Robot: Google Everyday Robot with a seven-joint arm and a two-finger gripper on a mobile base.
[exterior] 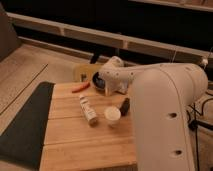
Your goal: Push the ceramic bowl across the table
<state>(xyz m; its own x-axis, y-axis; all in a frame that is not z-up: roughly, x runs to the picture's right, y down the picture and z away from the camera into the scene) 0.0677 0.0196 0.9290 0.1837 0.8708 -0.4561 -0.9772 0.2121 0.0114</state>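
Note:
The ceramic bowl is small, dark and glossy, and sits near the far edge of the bamboo table. Its right part is hidden behind the arm's white wrist. My gripper reaches down at the bowl's right side, right against it. The bulky white arm runs back from there to the right and fills the frame's right side.
A white paper cup and a dark flat object stand just in front of the arm. A small bottle lies on its side mid-table. A red-orange item lies left of the bowl, with a yellow object behind it. A dark mat lies along the table's left side.

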